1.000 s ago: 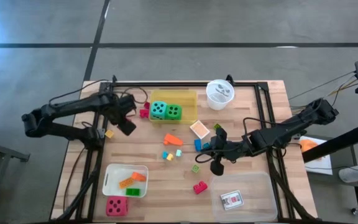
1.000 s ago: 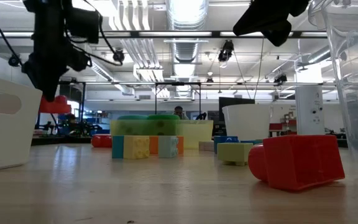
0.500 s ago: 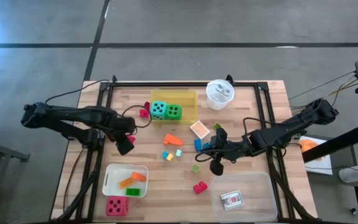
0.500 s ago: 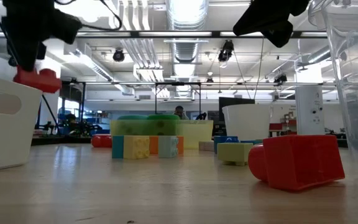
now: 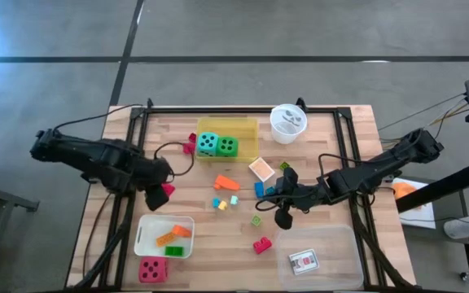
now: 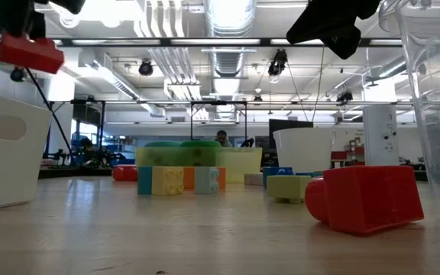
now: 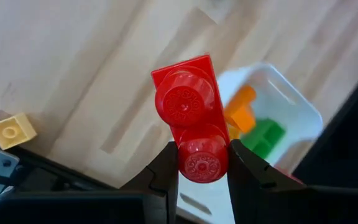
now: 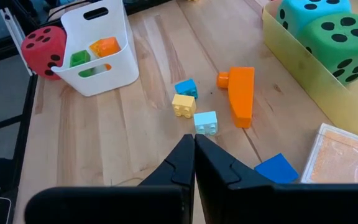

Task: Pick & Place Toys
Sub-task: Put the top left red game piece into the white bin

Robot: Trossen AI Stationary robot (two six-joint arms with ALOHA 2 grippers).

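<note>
My left gripper (image 5: 160, 195) hangs over the table's left side, just beyond the far rim of the white tray (image 5: 148, 225), and is shut on a red two-stud block (image 7: 188, 118). In the low view the red block (image 6: 29, 53) shows high above the table. The white tray holds orange and green blocks (image 7: 253, 121). My right gripper (image 8: 194, 146) is shut on nothing and hovers right of centre above loose blocks: blue (image 8: 278, 168), light blue (image 8: 205, 122), yellow (image 8: 183, 104), orange (image 8: 241, 93). My left gripper pinches the red block between its two fingers (image 7: 166, 171) at the end by one stud (image 7: 201, 163). The fingers point steeply down from above. The block's other end sticks out past the fingertips, and the block is lifted clear of the table.
A yellow tray (image 5: 247, 124) with a teal and a green die stands at the far middle, with a round white cup (image 5: 287, 122) to its right. A red die (image 5: 152, 269) sits near the white tray. A clear tray (image 5: 332, 244) holds a card, and a red block (image 5: 261, 245) lies beside it.
My left gripper has swung from the table's far left toward the near edge and the white tray. It has risen and rolled as it went. The red block has stayed in its fingers and now hangs much higher above the table.
</note>
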